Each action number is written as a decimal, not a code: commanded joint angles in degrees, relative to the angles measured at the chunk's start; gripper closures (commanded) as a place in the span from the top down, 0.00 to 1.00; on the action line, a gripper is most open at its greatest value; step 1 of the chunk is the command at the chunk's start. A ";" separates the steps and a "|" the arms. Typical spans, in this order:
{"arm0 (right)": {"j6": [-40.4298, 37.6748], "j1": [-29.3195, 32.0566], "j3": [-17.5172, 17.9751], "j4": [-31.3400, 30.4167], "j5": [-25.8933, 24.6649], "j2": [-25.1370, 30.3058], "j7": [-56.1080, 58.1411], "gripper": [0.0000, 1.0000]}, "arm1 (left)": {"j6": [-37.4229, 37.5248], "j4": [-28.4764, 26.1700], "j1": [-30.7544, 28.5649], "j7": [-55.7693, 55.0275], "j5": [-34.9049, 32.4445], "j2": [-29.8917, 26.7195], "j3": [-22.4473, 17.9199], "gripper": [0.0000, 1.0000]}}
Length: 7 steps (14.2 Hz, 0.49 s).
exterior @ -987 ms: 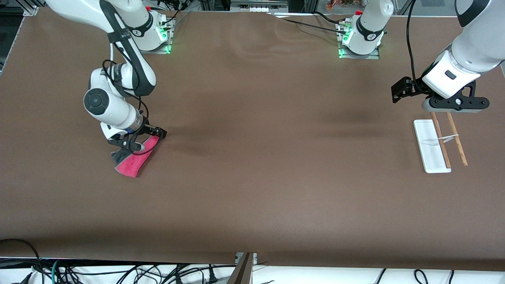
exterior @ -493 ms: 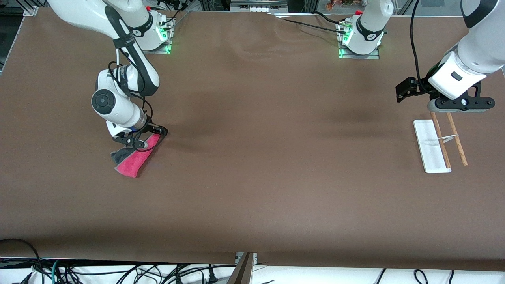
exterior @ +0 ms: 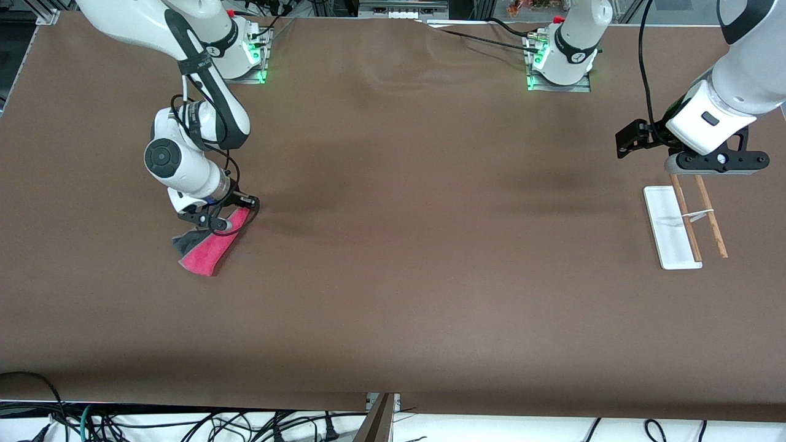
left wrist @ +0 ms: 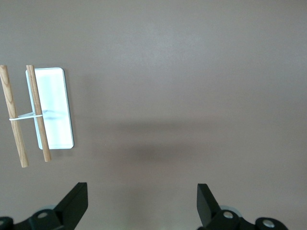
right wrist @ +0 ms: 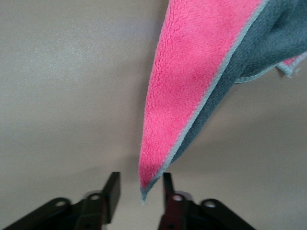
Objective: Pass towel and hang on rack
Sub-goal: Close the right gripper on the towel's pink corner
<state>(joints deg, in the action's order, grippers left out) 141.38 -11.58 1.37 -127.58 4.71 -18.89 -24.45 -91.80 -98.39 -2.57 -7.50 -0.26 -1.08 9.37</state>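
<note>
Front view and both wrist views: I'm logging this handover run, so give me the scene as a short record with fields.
towel: pink and dark grey cloth, lying on the brown table toward the right arm's end
right gripper: at the towel's corner, fingers either side of it
rack: white base, two wooden rods, toward the left arm's end
left gripper: open above the table beside the rack, waiting
</note>
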 commanded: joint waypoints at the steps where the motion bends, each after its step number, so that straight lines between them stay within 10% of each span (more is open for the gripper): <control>1: 1.26 -0.29 -0.14 -1.26 0.91 0.61 -0.16 0.30 | 1.54 1.98 -0.33 0.82 -0.27 0.82 0.38 1.00; 7: 1.79 -0.29 -0.31 -1.18 0.91 0.00 0.19 0.19 | 1.71 2.07 -0.25 1.34 -0.18 0.82 0.56 1.00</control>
<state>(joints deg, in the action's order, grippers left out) 141.52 -11.57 1.34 -127.65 4.72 -19.08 -24.45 -91.78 -98.37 -2.56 -7.44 -0.26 -1.09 9.61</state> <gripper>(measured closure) 0.705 0.000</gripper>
